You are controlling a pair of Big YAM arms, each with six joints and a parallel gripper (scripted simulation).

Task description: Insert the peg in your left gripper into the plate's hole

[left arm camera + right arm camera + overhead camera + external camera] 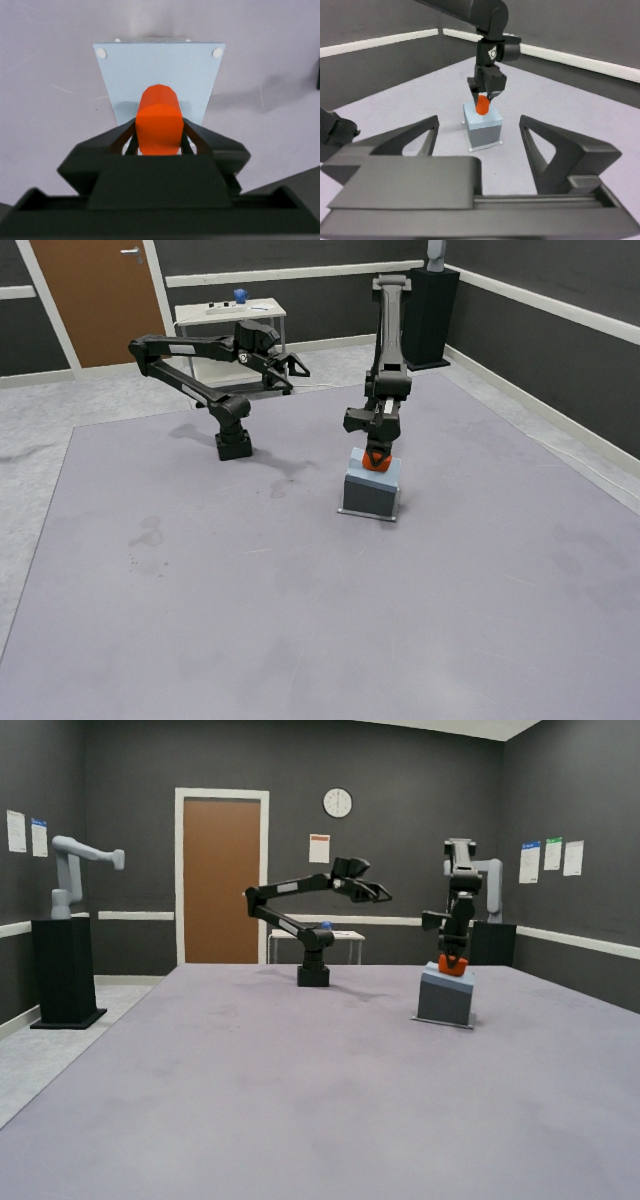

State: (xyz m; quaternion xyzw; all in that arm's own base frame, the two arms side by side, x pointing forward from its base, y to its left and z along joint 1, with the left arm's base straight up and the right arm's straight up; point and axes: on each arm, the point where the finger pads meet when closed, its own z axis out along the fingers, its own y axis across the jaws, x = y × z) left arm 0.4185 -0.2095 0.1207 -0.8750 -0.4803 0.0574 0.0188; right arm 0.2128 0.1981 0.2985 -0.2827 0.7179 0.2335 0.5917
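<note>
Top: your left gripper [377, 459] [452, 962] [159, 120] [481, 105] pinches the orange peg [376, 459] [451, 961] [159, 125] [482, 105] over the pale blue plate [356, 473] [467, 980] [130, 70] [491, 118]. Plate's top looks level; a slanted push could wedge the peg.

Exterior: peg is at the plate's top; can't tell if it has entered. Lower it off-angle and it could catch the rim, then twist in your fingers. Your right gripper [297, 375] [377, 895] is spread wide, well apart from the block.

Left wrist: fingers part open, one each side of the peg. Peg hides the hole, so you could miss sideways and jam on the edge.

Right wrist: spread fingers frame the scene, nothing between them. Peg looks tipped here; if that's real, square it to the hole before pressing.
</note>
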